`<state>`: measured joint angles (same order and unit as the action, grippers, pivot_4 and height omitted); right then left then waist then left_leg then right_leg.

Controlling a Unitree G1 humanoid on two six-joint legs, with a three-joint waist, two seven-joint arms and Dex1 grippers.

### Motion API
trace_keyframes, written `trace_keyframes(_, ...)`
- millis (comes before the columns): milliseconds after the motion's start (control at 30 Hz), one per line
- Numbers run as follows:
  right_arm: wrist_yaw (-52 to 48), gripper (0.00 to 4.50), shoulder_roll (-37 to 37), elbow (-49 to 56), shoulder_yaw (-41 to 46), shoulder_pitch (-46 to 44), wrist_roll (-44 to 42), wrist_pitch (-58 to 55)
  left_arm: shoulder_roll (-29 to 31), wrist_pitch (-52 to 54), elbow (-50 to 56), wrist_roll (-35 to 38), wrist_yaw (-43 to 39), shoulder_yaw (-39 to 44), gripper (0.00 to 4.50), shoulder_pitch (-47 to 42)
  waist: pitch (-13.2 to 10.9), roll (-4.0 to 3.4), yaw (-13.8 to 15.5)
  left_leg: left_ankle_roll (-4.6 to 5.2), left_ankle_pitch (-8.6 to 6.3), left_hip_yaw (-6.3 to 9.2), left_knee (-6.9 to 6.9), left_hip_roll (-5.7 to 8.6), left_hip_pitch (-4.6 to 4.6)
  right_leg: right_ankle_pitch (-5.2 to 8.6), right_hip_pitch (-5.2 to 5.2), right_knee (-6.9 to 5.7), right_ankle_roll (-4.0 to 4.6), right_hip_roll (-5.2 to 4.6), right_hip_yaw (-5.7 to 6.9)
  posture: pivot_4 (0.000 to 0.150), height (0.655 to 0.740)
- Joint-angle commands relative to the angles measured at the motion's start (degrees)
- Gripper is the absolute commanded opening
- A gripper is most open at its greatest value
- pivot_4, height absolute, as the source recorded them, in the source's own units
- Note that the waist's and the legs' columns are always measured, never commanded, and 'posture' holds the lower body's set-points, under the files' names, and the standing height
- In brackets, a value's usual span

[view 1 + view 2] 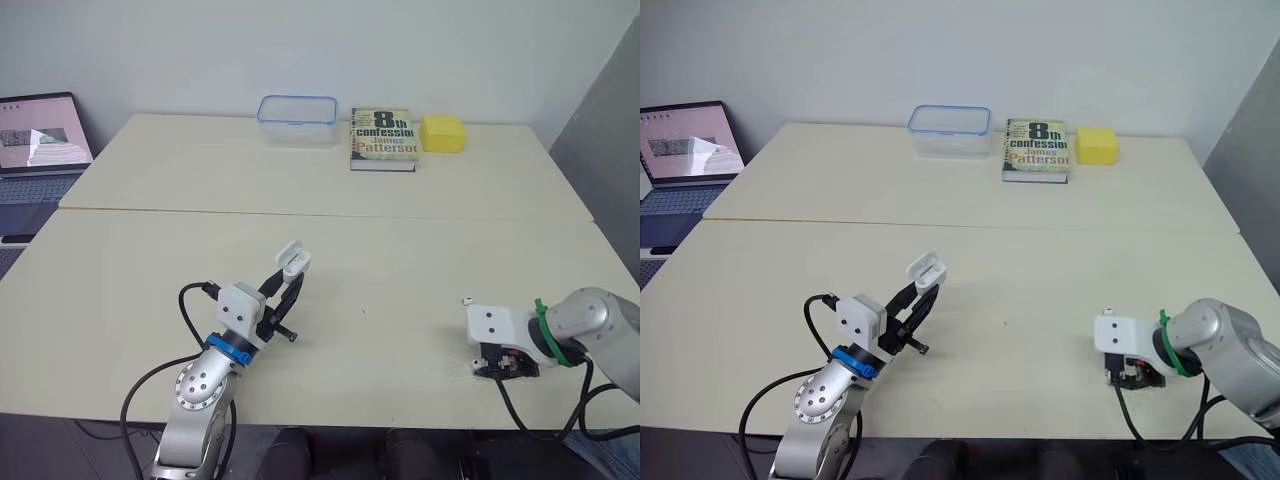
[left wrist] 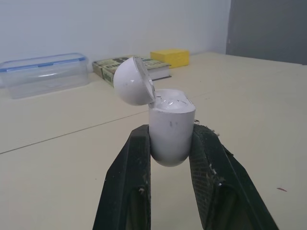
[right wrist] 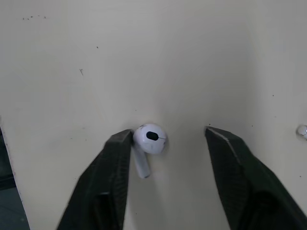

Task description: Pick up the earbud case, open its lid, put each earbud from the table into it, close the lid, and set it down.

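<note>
The left gripper (image 1: 285, 292), at 7 o'clock on the table (image 1: 400, 240), pinches the case (image 2: 170, 132) by its lower half. The lid (image 2: 133, 81) stands open, and the inside is hard to make out. At 4 o'clock the right gripper (image 3: 168, 132) points down, fingers spread around an earbud (image 3: 149, 139) that touches one finger. A white speck (image 3: 302, 130) is cut off at the view's edge.
</note>
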<state>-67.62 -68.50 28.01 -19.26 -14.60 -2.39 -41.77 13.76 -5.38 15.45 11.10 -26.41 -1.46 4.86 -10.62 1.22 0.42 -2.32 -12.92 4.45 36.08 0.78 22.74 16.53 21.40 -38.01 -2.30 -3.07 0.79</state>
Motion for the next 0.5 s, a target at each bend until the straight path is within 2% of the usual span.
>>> trace_keyframes(33, -0.55, 1.05, -0.79, 0.86, 0.24, -0.31, 0.71, -0.41, 0.13, -0.38, 2.41, 0.04, 0.30, -0.22, 0.74, -0.41, 0.00, 0.00, 0.00, 0.00, 0.00, 0.00, 0.00, 0.00, 0.00, 0.00, 0.00, 0.00, 0.00, 0.00, 0.00, 0.150, 0.7387)
trace_keyframes(100, -0.59, 0.43, -0.79, 1.14, 0.36, -0.30, 0.70, -0.52, 0.12, -0.37, 2.29, 0.06, 0.28, -0.28, 0.74, -0.58, 0.00, 0.00, 0.01, 0.00, 0.00, 0.00, 0.00, 0.00, 0.00, 0.00, 0.00, 0.00, 0.00, 0.00, 0.01, 0.150, 0.7387)
trace_keyframes(367, -1.17, 0.42, -0.28, 1.50, 3.17, -2.18, -1.23, 0.31, 0.15, -0.44, 1.75, 0.27, 0.07, -0.44, 0.74, -1.24, 0.00, 0.00, -0.03, 0.00, 0.00, -0.01, 0.00, 0.00, 0.00, 0.00, 0.02, -0.01, 0.00, 0.00, -0.01, 0.150, 0.7387)
trace_keyframes(500, -2.66, 0.42, 4.84, 2.54, 10.53, -7.97, -11.33, -2.15, -0.19, -0.50, 1.60, 1.02, -0.19, -0.45, 0.74, -2.62, 0.00, 0.00, -0.29, 0.00, 0.00, -0.01, 0.00, -0.01, -0.01, -0.01, 0.02, -0.02, 0.00, 0.02, -0.01, 0.150, 0.7387)
